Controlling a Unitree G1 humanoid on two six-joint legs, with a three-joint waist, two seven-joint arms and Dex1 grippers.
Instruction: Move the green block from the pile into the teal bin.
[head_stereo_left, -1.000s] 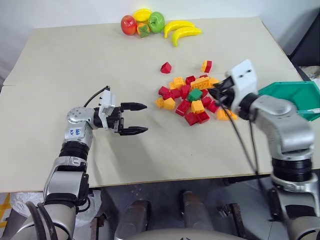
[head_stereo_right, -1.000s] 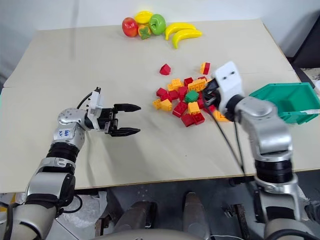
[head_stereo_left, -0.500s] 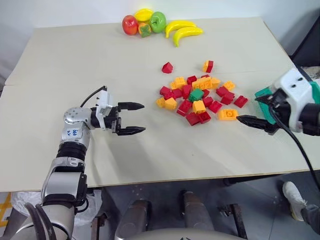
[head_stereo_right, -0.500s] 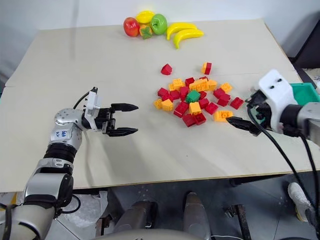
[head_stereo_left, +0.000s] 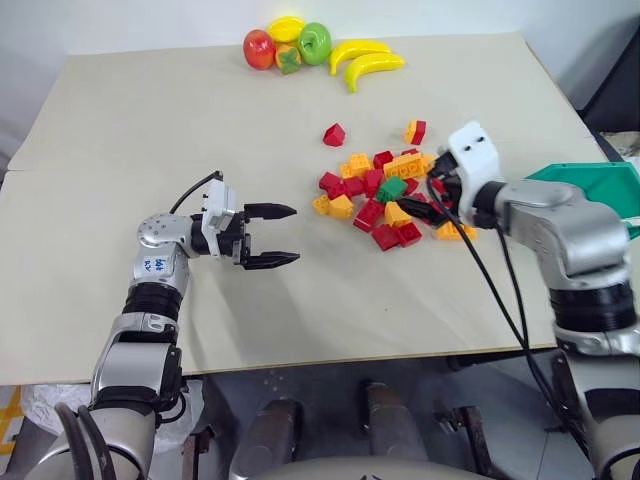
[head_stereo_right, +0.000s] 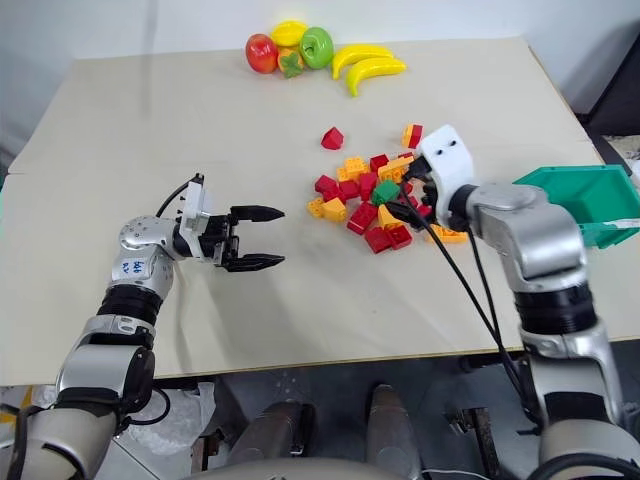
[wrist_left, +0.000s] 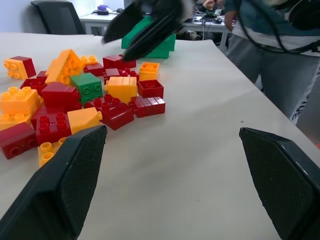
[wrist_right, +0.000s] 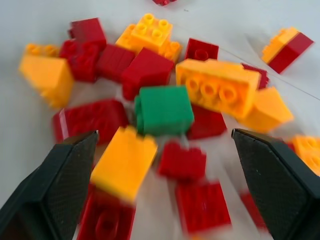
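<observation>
The green block lies on top of the pile of red and orange bricks at the table's middle right. My right gripper hovers open at the pile's right side. In the right wrist view its fingers stand wide either side of the green block, with nothing held. The teal bin sits at the right table edge, behind my right forearm. My left gripper is open and empty, level above the table left of the pile, pointing at it.
Toy fruit lies at the table's far edge. A lone red brick and an orange-and-red one sit just beyond the pile. A person stands past the table in the left wrist view.
My right gripper left the pile, swung out to the right beside the bin while opening, and has come back open over the green block. The left arm has stayed put.
</observation>
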